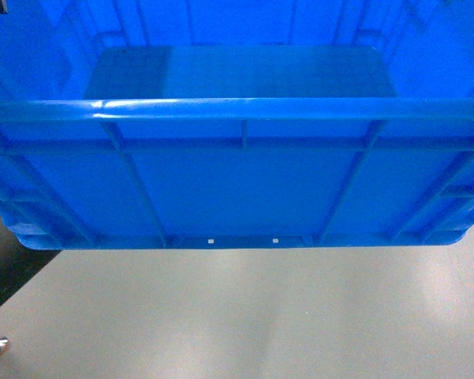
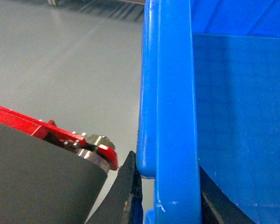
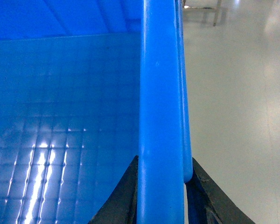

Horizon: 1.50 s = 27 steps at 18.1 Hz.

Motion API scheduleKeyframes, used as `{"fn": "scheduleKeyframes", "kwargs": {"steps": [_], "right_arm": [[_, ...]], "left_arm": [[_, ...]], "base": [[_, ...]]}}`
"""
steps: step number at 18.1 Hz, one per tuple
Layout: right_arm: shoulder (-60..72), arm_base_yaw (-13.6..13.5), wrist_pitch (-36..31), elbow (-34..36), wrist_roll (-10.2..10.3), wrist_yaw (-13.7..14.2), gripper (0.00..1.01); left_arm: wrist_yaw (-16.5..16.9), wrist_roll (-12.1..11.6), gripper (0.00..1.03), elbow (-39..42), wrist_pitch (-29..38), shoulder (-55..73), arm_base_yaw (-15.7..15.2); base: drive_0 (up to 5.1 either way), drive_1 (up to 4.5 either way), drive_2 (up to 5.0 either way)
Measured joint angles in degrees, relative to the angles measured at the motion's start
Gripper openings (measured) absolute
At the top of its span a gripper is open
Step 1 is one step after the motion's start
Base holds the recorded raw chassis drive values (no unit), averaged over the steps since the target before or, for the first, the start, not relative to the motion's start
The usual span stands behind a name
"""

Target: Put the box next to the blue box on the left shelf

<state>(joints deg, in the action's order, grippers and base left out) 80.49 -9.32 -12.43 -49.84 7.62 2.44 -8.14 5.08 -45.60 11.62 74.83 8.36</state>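
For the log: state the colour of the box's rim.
Bright blue, like the rest of the box; the rim shows best in the head view.

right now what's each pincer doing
Left pincer: closed on the rim of the blue crate.
Right pincer: closed on the crate's opposite rim.

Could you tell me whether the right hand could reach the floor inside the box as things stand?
Probably not. The right hand is clamped on the rim of the box, one finger inside and one outside, and the left hand grips the opposite rim. Letting go would likely leave the box held on one side only.
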Motion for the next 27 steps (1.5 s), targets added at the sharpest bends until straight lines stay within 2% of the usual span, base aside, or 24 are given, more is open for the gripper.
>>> {"fn": "scheduleKeyframes", "kwargs": {"steps": [16,27], "right_arm": [[0.00,0.00,0.04,0.00,0.00,0.04,0.21],[-0.28,-0.04,0.11,0.26,0.00,0.15,0.21]], "left_arm": [[0.09,0.02,0.17,0.00,0.04,0.00,0.00],[0.02,-0.22,0.17,0.00,-0.04,-0.22,0.02]], "base": [[-1.6,-1.60,-1.6],[1.2,5.47,-3.1]]}}
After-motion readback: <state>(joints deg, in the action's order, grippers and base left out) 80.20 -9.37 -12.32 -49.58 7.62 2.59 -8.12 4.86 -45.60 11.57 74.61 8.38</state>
